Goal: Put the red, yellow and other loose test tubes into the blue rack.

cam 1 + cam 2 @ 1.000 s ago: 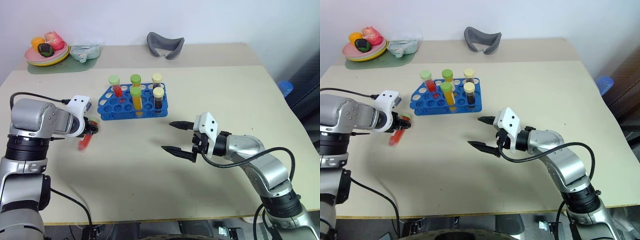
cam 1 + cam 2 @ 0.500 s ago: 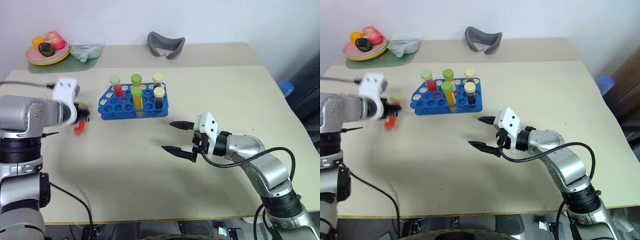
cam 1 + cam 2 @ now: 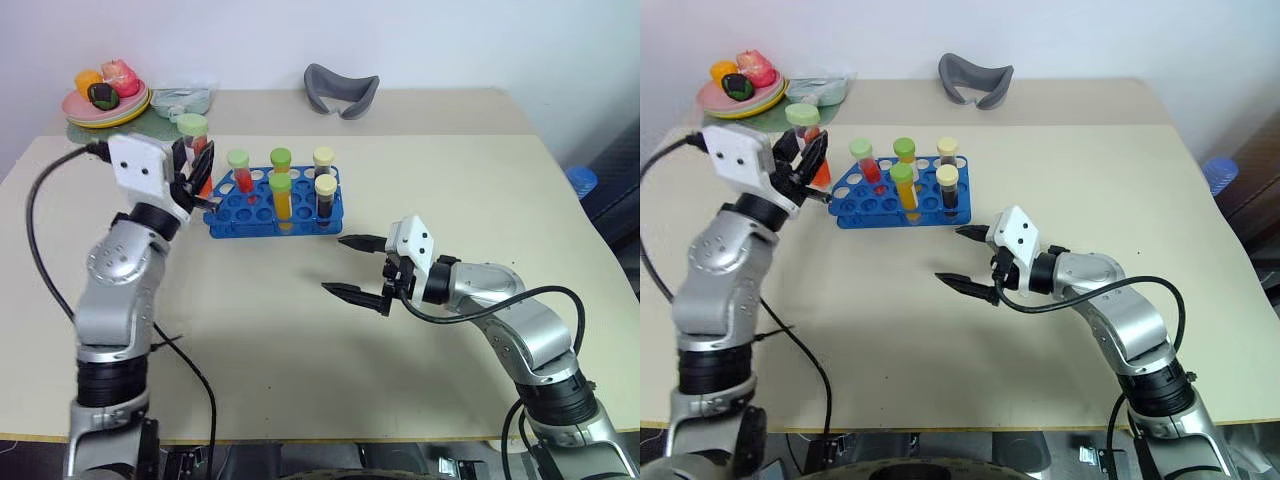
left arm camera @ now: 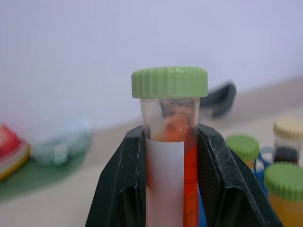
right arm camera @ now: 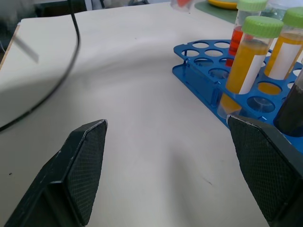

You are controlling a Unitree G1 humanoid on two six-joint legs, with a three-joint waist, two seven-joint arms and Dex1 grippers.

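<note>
My left gripper is shut on a red test tube with a light green cap, held upright just off the left end of the blue rack. In the left wrist view the black fingers clamp the tube below its cap. The blue rack stands on the table and holds several capped tubes: red, yellow-orange and dark. My right gripper hovers open and empty over the table in front of the rack's right end; the right wrist view shows its fingers wide apart, facing the rack.
At the back left, a plate of toy food and a pale green item rest on a green mat. A grey curved object lies at the back centre. A blue object sits beyond the table's right edge.
My left arm has risen and swung right toward the rack, turning the red tube from nearly flat to upright. The right arm has kept still. The camera shifted slightly.
</note>
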